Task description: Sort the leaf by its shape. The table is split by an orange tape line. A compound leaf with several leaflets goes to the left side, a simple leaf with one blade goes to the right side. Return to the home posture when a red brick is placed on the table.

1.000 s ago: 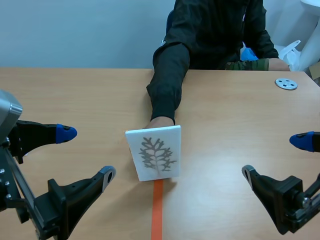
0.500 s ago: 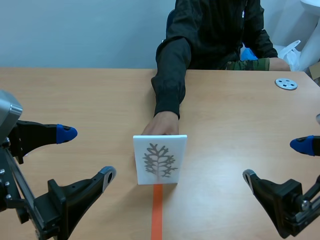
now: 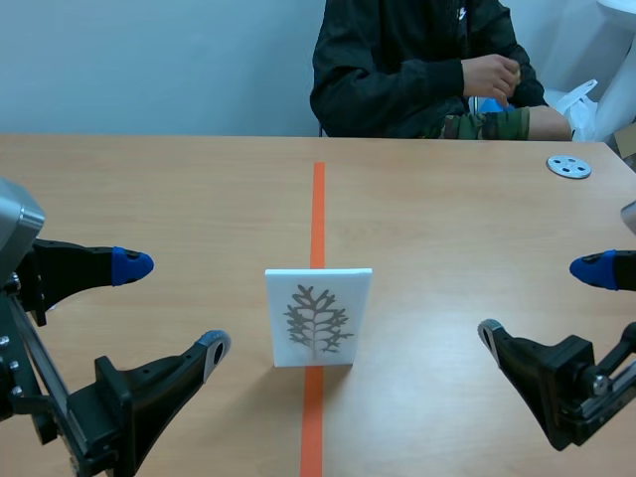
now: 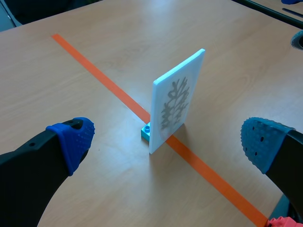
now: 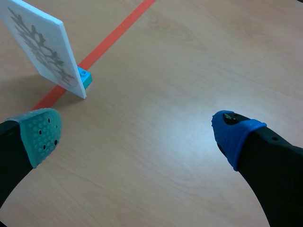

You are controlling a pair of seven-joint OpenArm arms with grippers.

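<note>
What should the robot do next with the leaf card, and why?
Probably move the left gripper toward the leaf card. The card stands upright on the orange tape line, untouched, that gripper is open, and the leaf looks branched into several leaflets, so it belongs left.

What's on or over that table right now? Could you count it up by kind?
White leaf card: 1
Small blue block at its foot: 1
Grey disc: 1
Robot hands: 2, left hand and right hand, both open
Total: 5
</note>
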